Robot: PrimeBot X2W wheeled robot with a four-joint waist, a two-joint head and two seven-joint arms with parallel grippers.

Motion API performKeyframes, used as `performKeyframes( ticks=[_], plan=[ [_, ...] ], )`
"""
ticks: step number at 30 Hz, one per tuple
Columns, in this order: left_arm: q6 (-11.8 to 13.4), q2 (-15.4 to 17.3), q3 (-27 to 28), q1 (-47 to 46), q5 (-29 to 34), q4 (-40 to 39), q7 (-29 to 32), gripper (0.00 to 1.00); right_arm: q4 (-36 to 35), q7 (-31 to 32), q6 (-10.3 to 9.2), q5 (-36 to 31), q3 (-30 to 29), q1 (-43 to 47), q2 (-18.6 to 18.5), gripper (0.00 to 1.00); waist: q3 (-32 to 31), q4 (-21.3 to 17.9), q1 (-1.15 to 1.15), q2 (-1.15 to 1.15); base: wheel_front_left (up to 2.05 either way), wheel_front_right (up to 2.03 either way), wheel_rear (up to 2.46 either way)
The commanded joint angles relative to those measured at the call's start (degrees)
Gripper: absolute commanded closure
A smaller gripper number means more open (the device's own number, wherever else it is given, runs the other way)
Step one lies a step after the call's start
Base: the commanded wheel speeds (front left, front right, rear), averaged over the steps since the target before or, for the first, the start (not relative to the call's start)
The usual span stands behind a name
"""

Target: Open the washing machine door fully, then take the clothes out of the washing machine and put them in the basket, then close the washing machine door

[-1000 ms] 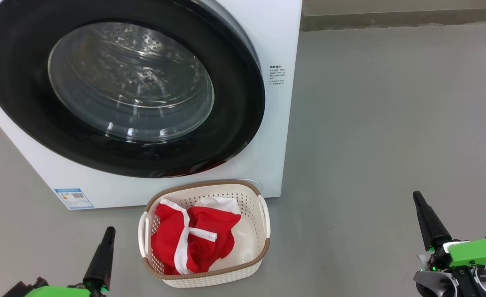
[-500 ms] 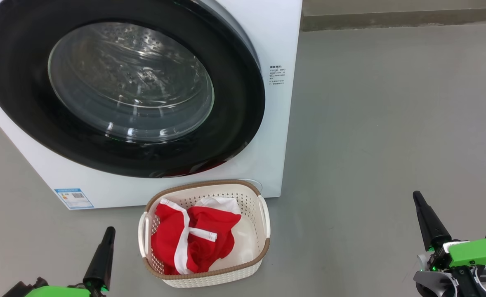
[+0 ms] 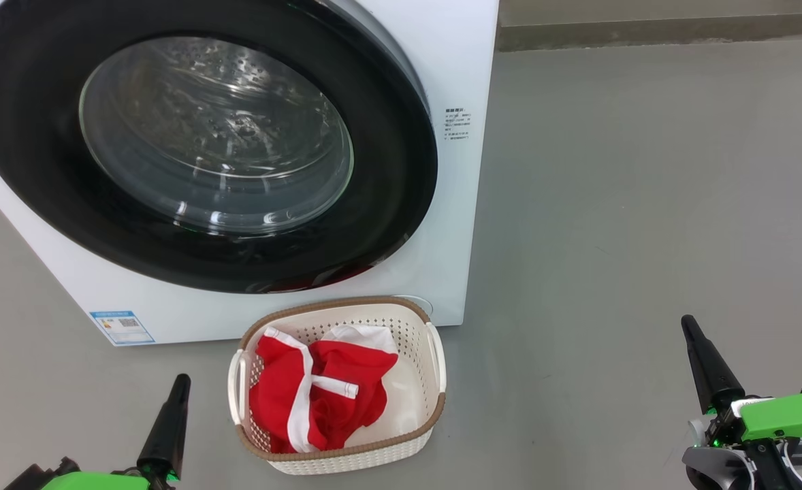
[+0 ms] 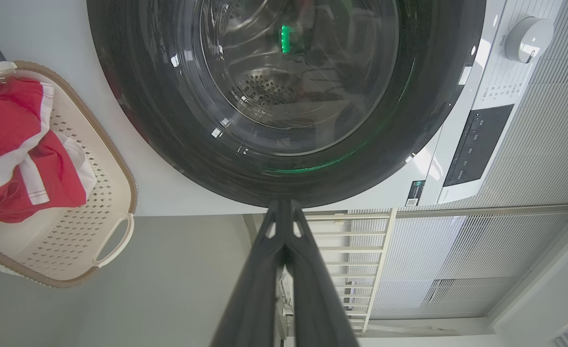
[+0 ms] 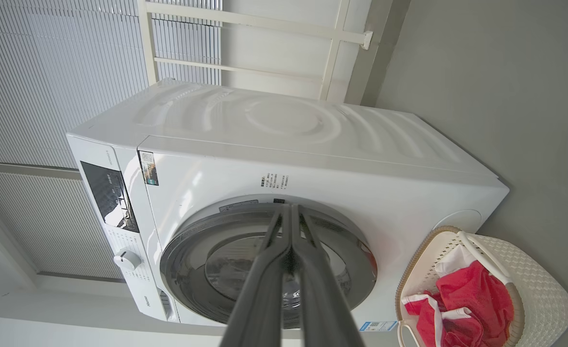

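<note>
The door (image 3: 387, 204) sits closed on the washer (image 3: 459, 54), the red clothes (image 3: 319, 398) lie in the basket (image 3: 346, 302) on the floor (image 3: 646, 204) just before it, and the left gripper (image 3: 181, 380) and right gripper (image 3: 687, 322) hang either side of the basket, fingers pressed together, holding nothing.

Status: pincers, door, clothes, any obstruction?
Shut, empty: left pincer and right pincer, either side of the basket. Closed: washing machine door; clothes in basket. No obstruction seen.

Head looks down; wrists, rolled sideways, share the washing machine (image 3: 459, 224).
</note>
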Motion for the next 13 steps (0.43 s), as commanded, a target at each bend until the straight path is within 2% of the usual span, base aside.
performKeyframes(
  ticks=[1, 13],
  plan=[
    [-0.39, 0.42, 2.17, -2.32, -0.31, -1.17, 0.3, 1.0, -1.39, 0.29, -0.03, 0.01, 0.68, -2.4, -0.24, 1.0, 0.0, 0.0, 0.0, 0.0, 0.0, 0.0, 0.0],
    [-0.39, 0.41, 2.19, -2.32, -0.3, -1.17, 0.32, 1.0, -1.39, 0.33, -0.03, -0.02, 0.64, -2.4, -0.21, 1.0, 0.0, 0.0, 0.0, 0.0, 0.0, 0.0, 0.0]
  ],
)
